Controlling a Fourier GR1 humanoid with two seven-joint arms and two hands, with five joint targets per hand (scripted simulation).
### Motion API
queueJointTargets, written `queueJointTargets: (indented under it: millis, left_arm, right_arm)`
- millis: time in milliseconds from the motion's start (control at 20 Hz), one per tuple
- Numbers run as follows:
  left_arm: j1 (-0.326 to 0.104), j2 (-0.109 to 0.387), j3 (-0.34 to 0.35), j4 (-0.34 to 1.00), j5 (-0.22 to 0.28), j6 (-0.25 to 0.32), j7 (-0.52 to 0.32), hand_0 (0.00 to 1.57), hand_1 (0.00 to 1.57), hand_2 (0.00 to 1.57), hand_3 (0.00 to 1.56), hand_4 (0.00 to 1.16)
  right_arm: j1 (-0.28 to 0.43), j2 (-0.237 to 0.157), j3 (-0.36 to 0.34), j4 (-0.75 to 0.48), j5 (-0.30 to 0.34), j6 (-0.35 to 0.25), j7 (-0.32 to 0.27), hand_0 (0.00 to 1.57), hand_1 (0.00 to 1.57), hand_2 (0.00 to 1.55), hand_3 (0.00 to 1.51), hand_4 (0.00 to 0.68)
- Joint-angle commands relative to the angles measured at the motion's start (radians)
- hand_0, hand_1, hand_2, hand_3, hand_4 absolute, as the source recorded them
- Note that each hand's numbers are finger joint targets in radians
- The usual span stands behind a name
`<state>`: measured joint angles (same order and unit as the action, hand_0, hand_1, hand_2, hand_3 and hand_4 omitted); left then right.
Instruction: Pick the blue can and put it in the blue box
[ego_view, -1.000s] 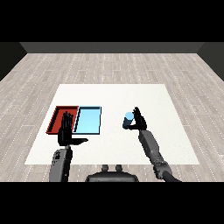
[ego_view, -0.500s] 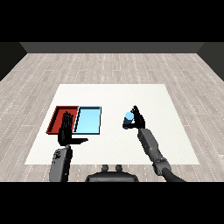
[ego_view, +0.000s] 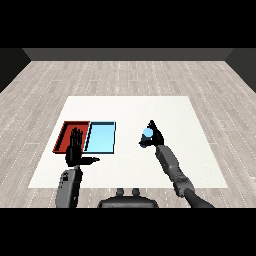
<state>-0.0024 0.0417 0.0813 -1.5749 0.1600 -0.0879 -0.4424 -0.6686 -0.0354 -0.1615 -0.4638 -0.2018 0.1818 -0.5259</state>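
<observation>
Between the curling fingers and thumb of the right hand sits the blue can, its pale top showing just to the left of the palm. The hand is still closing round it, so the can is not yet picked up or gripped; it still rests on the white table. The can seems to stand roughly upright, long axis pointing up, though it is small and partly covered by the fingers.

Outward from that hand, the relation that matters is sideways: the blue tray lies to the left of the can, at about the same depth on the table, with a stretch of bare white surface between them. My judgement is that the move after the grip is mostly a leftward carry, with little near or far travel, ending above the tray's open floor.

Further left, the red tray lies just beside the blue one, apparently touching it. The left hand, fingers straight and pointing away with the thumb out to the right, hovers over the near edge of the red tray, holding nothing. It is nearer the blue tray, but the can is by the right hand.
</observation>
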Motion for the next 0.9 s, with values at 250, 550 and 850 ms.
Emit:
queueJointTargets:
  millis: [250,550,850]
  left_arm:
    - [-0.015,-0.023,-0.018,0.020,-0.025,0.029,-0.008,0.00,0.00,0.00,0.00,0.00]
    - [-0.013,0.022,0.030,0.018,0.027,-0.021,-0.011,0.00,0.00,0.00,0.00,0.00]
    - [0.014,0.003,0.002,-0.004,-0.001,-0.010,-0.028,0.00,0.00,0.00,0.00,0.00]
  right_arm:
    - [-0.071,-0.005,-0.019,0.052,-0.007,-0.003,0.026,0.00,0.00,0.00,0.00,0.000]
    - [-0.078,0.035,0.016,0.061,0.022,-0.176,0.023,1.53,1.53,1.49,1.45,0.582]
    - [-0.066,0.010,0.030,0.071,0.073,-0.188,0.044,1.56,1.56,1.49,1.44,0.678]
